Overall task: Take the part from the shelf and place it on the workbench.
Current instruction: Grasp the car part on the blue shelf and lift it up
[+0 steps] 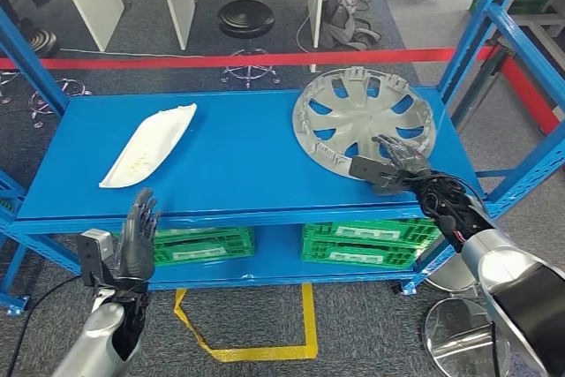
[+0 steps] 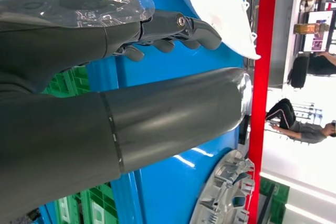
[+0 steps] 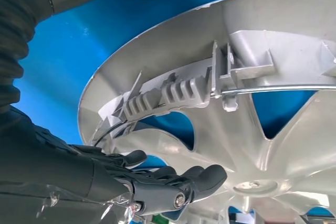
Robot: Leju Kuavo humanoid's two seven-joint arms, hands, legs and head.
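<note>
Bright, even overhead light puts soft glare streaks on the glossy blue shelf [image 1: 253, 152], while daylight overexposes the left wrist view's background.

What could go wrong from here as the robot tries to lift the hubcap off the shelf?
1. The right robot hand reaches only the near rim of the hubcap; held there, the wide disc may tilt or slip.
2. The blue shelf upright stands close by; the lifted hubcap might strike it.

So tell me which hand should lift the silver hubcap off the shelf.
The right hand. Its fingers already lie over the near rim of the hubcap, on the right side of the blue shelf. The left hand hangs open at the front edge, nearer the white part.
</note>
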